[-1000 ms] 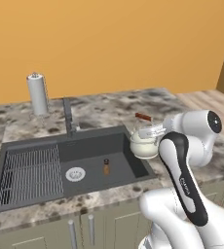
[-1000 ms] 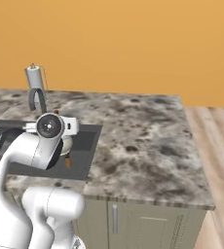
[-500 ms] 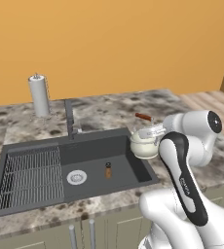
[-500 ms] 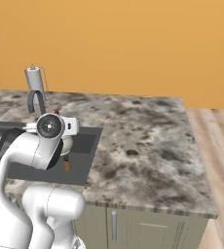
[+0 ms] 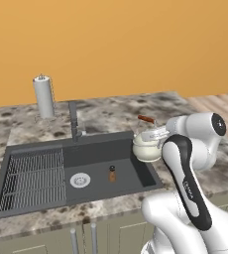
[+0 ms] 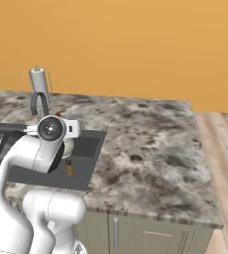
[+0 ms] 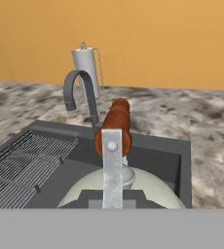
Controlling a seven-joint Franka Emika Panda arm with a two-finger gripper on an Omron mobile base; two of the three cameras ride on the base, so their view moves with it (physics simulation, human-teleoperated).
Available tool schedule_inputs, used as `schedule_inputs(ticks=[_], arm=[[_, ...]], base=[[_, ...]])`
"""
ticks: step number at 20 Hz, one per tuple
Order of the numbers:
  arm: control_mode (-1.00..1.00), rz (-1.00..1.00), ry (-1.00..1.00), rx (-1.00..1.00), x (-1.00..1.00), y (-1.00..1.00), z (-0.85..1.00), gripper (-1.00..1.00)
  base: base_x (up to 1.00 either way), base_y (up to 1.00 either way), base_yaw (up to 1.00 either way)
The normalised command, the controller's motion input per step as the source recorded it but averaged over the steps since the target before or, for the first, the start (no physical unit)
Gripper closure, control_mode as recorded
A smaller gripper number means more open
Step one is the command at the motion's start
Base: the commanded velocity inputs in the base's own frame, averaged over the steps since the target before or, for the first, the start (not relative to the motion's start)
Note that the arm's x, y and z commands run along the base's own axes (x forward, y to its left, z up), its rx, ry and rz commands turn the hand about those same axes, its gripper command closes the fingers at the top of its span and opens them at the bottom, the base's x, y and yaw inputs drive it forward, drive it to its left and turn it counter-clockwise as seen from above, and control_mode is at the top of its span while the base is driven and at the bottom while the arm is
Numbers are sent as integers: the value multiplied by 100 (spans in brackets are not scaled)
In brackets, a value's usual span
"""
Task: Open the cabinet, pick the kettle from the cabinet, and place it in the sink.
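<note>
The cream-white kettle [image 5: 144, 149] hangs above the right end of the dark grey sink [image 5: 93, 155], clear of the basin floor. My gripper [image 5: 154, 134] is shut on its wire handle, just below the reddish-brown wooden piece [image 7: 115, 127]. In the hand view the gripper [image 7: 112, 195] sits over the kettle's [image 7: 153, 190] lid, with the sink [image 7: 155, 156] beneath. From the right base view the kettle [image 6: 68, 147] peeks out behind my arm, over the sink [image 6: 88, 148]. The cabinet below the counter is in view.
A slim dark faucet [image 5: 74, 121] stands behind the basin and a ribbed wire rack [image 5: 31, 173] fills its left part. A small brown bottle [image 5: 112, 173] stands on the basin floor below the kettle. A paper towel roll [image 5: 43, 96] is on the counter behind.
The kettle has moved slightly left over the sink's right end, still in my grip. The whole scene has shifted slightly in both base views.
</note>
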Motion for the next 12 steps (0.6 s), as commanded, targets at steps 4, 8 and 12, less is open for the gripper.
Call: schedule_inputs(ticks=[4, 8, 12], arm=[[100, 0, 0, 0, 0, 0, 0, 100], [100, 0, 0, 0, 0, 0, 0, 100], [100, 0, 0, 0, 0, 0, 0, 100]], base=[[38, -1, 2], [16, 0, 0], [0, 0, 0]])
